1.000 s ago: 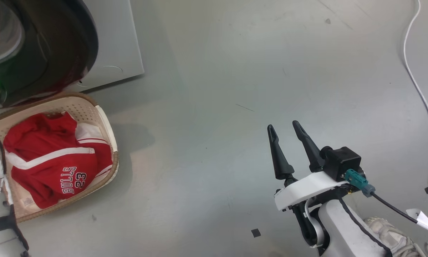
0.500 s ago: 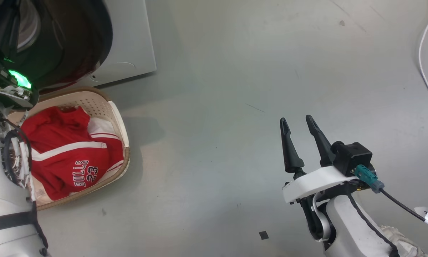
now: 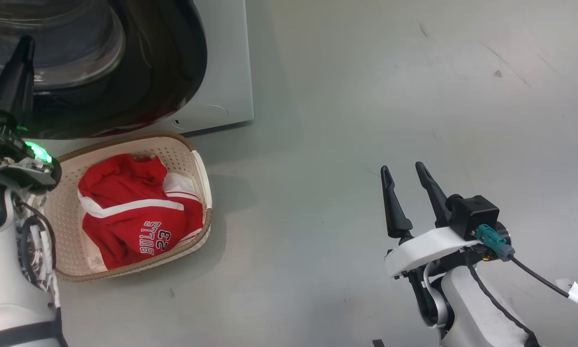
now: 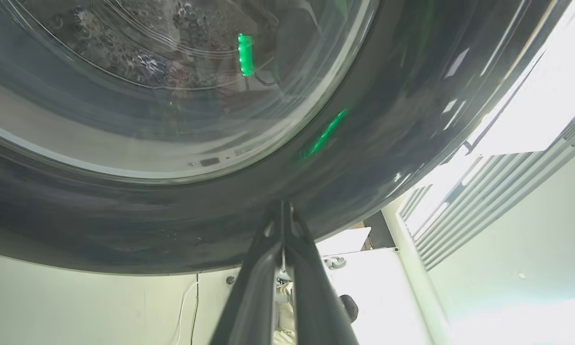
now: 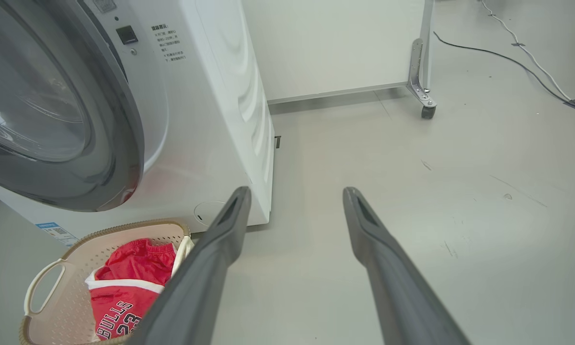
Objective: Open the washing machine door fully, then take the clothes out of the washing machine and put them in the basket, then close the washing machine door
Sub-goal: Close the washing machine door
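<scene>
The washing machine (image 5: 211, 120) stands white at the left, and the washing machine door (image 5: 120, 143) lies close against its front, black frame around clear glass. My left gripper (image 4: 282, 206) is shut and empty, its tips touching the door's black frame (image 4: 172, 225) below the glass; it also shows at the door (image 3: 164, 72) as left gripper (image 3: 25, 46). Below the door the basket (image 3: 197, 164) holds the clothes (image 3: 135, 212), red with white trim. My right gripper (image 3: 402, 167) hangs open and empty over bare floor, well right of the basket (image 5: 48, 287) and clothes (image 5: 124, 287).
A white panel on a caster wheel (image 5: 428, 111) stands behind the machine. Cables (image 5: 508, 57) run over the grey floor at the far right. A tagged cable (image 3: 575, 294) trails from my right wrist. Open floor lies between basket and right arm.
The head camera has swung, shifting the whole picture to the right. My left gripper has come into view, shut, up against the door. The right gripper keeps its pose, open.
</scene>
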You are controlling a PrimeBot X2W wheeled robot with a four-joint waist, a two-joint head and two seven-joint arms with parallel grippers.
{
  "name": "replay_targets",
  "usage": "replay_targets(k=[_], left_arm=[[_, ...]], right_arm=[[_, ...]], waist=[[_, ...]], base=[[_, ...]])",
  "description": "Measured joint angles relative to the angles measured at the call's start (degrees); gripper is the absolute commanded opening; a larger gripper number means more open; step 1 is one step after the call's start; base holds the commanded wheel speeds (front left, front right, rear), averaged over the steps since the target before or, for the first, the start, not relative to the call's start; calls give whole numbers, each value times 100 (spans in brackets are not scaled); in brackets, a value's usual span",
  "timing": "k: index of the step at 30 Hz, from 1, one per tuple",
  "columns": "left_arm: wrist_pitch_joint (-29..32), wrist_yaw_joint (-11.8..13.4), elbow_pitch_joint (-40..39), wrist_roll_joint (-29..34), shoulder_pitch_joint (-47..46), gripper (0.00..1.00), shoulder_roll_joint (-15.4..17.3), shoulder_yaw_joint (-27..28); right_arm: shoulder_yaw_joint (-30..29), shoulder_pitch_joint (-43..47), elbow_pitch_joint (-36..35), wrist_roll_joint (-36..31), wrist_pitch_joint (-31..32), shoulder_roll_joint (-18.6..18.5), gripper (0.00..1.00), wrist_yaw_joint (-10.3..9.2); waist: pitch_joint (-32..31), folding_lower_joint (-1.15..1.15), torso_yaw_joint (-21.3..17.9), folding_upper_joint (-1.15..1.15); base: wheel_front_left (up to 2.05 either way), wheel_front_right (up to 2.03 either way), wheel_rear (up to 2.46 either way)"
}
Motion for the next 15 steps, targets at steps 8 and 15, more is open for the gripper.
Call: replay_targets(k=[8, 15], left_arm=[[-494, 0, -215, 191, 737, 100, -43, 229], [-923, 0, -615, 716, 1228, 100, -53, 238]], right_arm=[[-8, 98, 118, -1, 0, -1, 100, 0], [-51, 126, 168, 8, 0, -2, 100, 1]], waist=[[-373, 0, 281, 0], [-647, 0, 426, 0]], base=[[0, 0, 0], [0, 0, 0]])
